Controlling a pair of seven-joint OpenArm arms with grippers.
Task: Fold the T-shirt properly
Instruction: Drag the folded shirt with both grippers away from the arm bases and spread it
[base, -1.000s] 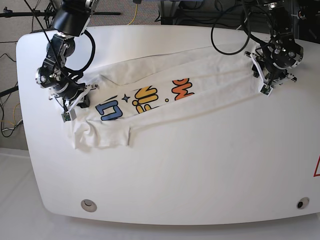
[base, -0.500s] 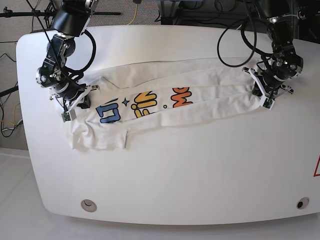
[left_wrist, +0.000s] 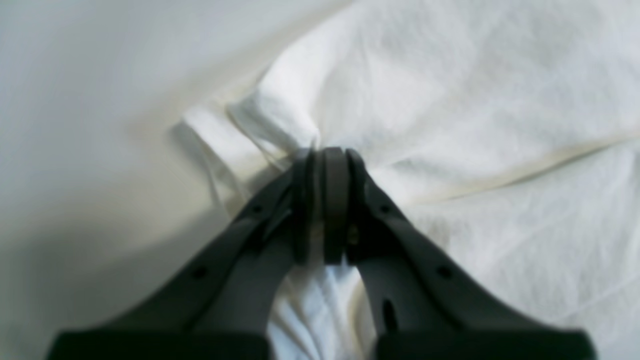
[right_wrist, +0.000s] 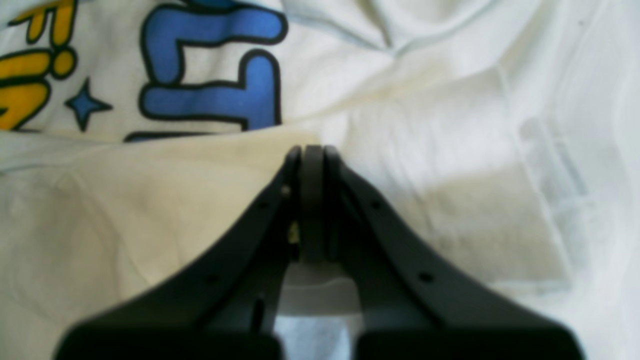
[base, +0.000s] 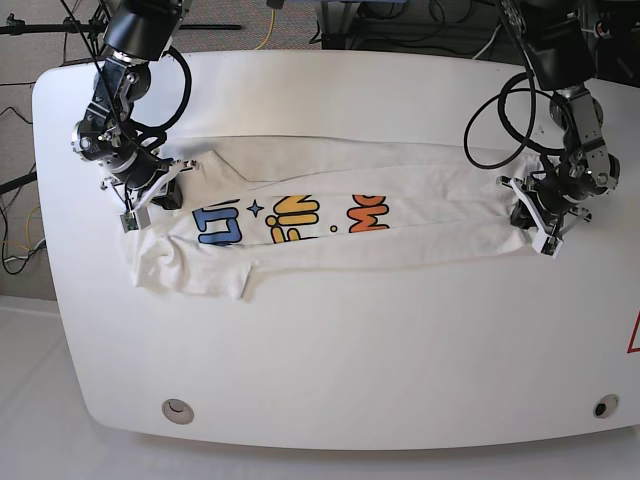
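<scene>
The T-shirt (base: 330, 215) is stretched across the surface (base: 350, 340); its right end is pinched by the closed left tool (base: 535, 212), its left end by the closed right tool (base: 150, 195).

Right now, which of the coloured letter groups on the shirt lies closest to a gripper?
The blue letters on the T-shirt, just beside the right gripper. The yellow and orange groups sit farther along, toward mid-shirt.

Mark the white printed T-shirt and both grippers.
white cloth T-shirt with cartoon lettering (base: 420, 228): base view, plain mid-body cloth.
left gripper (base: 531, 218): base view, fingertips.
right gripper (base: 163, 192): base view, fingertips.
</scene>
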